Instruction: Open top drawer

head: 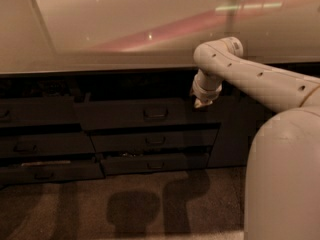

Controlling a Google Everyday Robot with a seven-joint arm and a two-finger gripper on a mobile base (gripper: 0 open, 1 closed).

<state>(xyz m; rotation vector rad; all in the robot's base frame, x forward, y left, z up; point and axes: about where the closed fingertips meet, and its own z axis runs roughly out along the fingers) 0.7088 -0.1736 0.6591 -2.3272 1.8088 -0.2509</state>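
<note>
The top drawer (115, 115) is the widest dark front in the middle column, just under the countertop, with a small loop handle (155, 113) at its centre. A dark gap shows above its front. My gripper (201, 103) hangs from the pale arm that reaches in from the right. It sits at the drawer's upper right corner, to the right of the handle and apart from it. The tray inside the drawer is hidden.
Two narrower drawer fronts (156, 141) lie below the top drawer. Another column of drawers (30, 146) stands at the left, its lowest one showing a pale strip (46, 162). A dark cabinet door (234, 134) is at the right. My pale body (285, 179) fills the lower right.
</note>
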